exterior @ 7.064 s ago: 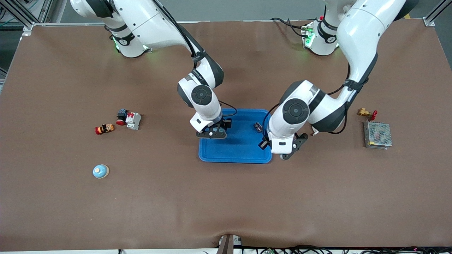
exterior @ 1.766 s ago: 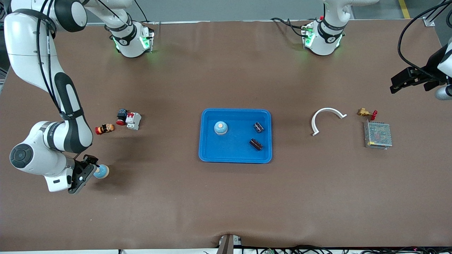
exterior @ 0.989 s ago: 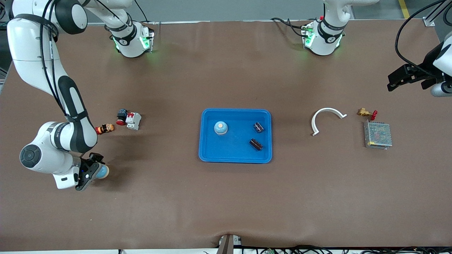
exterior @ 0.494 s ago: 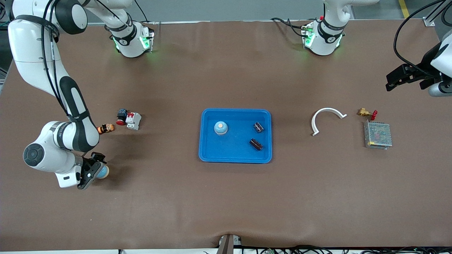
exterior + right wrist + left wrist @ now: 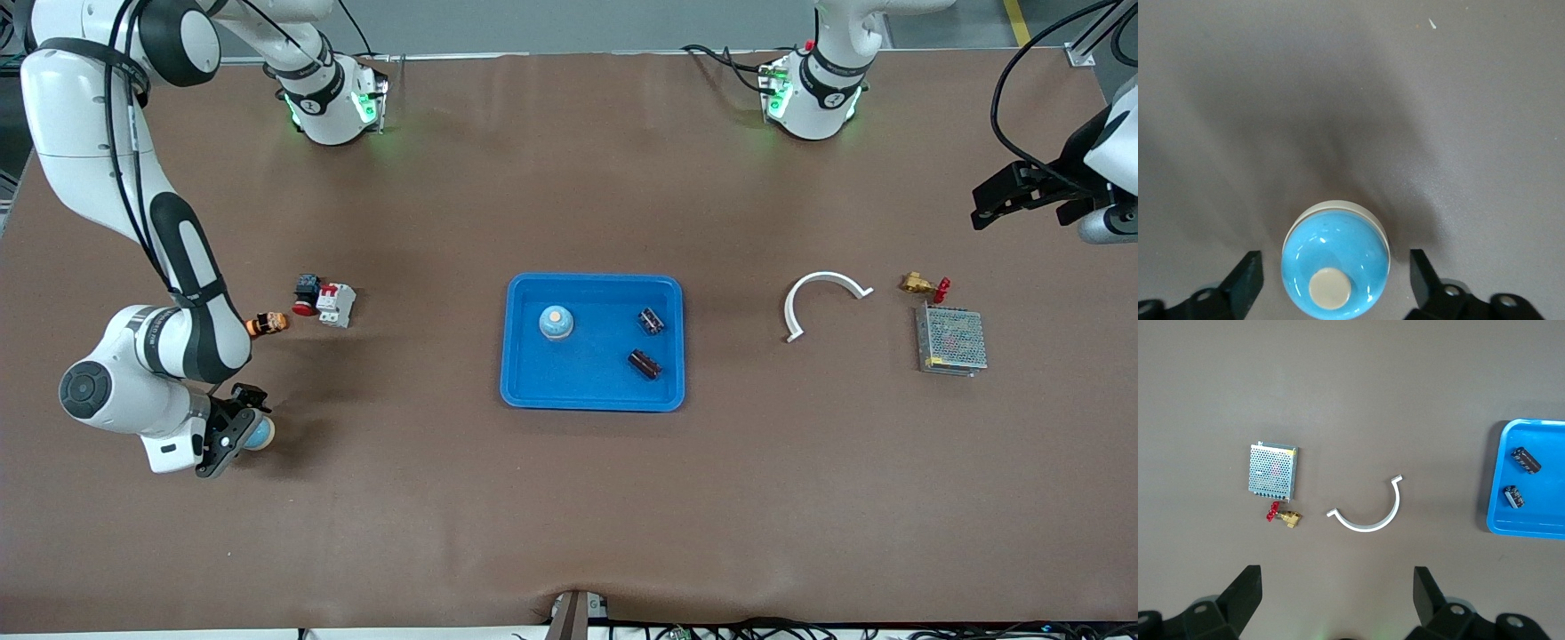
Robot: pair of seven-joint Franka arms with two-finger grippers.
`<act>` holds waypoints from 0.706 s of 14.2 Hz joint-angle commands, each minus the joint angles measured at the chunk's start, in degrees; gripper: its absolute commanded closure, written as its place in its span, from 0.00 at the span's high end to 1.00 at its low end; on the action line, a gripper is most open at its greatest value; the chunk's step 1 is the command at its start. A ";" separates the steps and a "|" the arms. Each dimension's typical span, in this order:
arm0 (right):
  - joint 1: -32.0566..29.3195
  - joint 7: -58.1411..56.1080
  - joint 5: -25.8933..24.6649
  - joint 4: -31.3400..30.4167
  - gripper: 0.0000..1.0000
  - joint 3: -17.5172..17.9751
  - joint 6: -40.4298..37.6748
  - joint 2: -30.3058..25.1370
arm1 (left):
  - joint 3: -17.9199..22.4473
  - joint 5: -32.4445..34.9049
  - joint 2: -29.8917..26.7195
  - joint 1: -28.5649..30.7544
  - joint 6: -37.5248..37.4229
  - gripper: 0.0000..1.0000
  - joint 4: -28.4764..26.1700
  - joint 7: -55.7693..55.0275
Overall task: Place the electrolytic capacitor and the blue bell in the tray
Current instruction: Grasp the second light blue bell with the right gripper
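Fingers of the right gripper [image 5: 1331,283] stand spread on both sides of the round glossy light-blue bell with a cream button on top [image 5: 1335,263], not yet touching it. They are fully open, so I judge the grasp is yet to start.

One similar blue bell [image 5: 556,322] and two dark cylindrical capacitors [image 5: 651,320] already lie in the shallow bright-blue plastic tray [image 5: 591,398].

The left gripper [image 5: 1335,603] waits, fingers wide apart, above the white curved plastic piece [image 5: 1368,513], well away from its earlier place over the tray.
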 commanded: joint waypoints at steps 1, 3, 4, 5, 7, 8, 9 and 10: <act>-0.66 -0.98 1.39 -0.51 0.83 0.68 0.38 -0.31 | 0.00 -1.13 -1.02 0.03 0.00 1.00 -0.90 0.57; -0.66 -0.90 1.39 -0.51 0.73 0.77 0.38 -0.31 | 0.00 -1.13 -1.02 0.03 0.00 1.00 -0.90 0.57; -0.75 -0.90 1.39 -0.51 0.69 0.68 0.38 -0.31 | 0.00 -1.13 -0.93 0.03 0.00 1.00 -0.90 0.57; -0.75 -0.90 1.39 -0.51 0.63 0.68 0.38 -0.31 | 0.00 -1.13 -0.93 -0.06 0.00 1.00 -0.90 0.57; -0.66 -0.72 1.39 -0.51 0.54 0.77 0.30 -0.31 | 0.00 -1.13 -0.93 0.03 -0.09 1.00 -0.90 0.57; -0.49 -0.20 1.39 -0.51 0.54 0.68 0.04 -0.40 | 0.00 -1.13 -0.93 -0.06 0.00 1.00 -0.90 0.57; -0.49 -0.02 1.47 -0.33 0.54 0.68 -0.14 -0.40 | 0.00 -1.13 -0.84 -0.06 0.00 1.00 -0.90 0.57; -0.31 0.33 1.47 -0.16 0.54 0.68 -0.32 -0.49 | 0.00 -1.13 -0.93 0.03 -0.09 1.00 -0.90 0.57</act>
